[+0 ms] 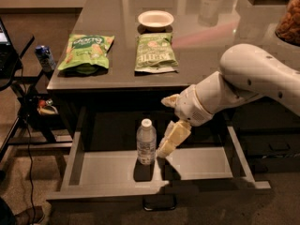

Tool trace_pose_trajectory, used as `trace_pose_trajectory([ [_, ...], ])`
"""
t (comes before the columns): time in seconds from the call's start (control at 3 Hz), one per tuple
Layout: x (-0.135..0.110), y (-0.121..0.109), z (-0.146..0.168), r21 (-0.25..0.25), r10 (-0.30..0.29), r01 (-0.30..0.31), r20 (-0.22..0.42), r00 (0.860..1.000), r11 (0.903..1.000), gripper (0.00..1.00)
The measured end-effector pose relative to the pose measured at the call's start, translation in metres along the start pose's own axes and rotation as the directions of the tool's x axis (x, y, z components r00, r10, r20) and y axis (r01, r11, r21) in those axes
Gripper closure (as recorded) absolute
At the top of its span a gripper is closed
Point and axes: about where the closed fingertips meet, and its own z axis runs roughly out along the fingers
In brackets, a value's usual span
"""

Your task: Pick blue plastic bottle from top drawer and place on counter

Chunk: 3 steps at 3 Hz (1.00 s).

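Clear bottle (146,142) upright on drawer (201,165) floor, left of centre, long axis vertical. Just right of it sits claw (168,143), angled down-left, nearly touching (spread or pressed together: cannot tell). Likely needs short leftward reach; counter (197,55) above

Left green snack bag (86,54), right green snack bag (155,53), white bowl (155,19), blue can (45,58).
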Motion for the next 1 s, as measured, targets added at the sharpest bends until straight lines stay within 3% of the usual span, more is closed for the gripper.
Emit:
trace_pose_trajectory([
  [1.0, 0.025, 0.013, 0.052, -0.022, 0.069, -0.068, 0.067, 0.995, 0.9975, 0.0],
])
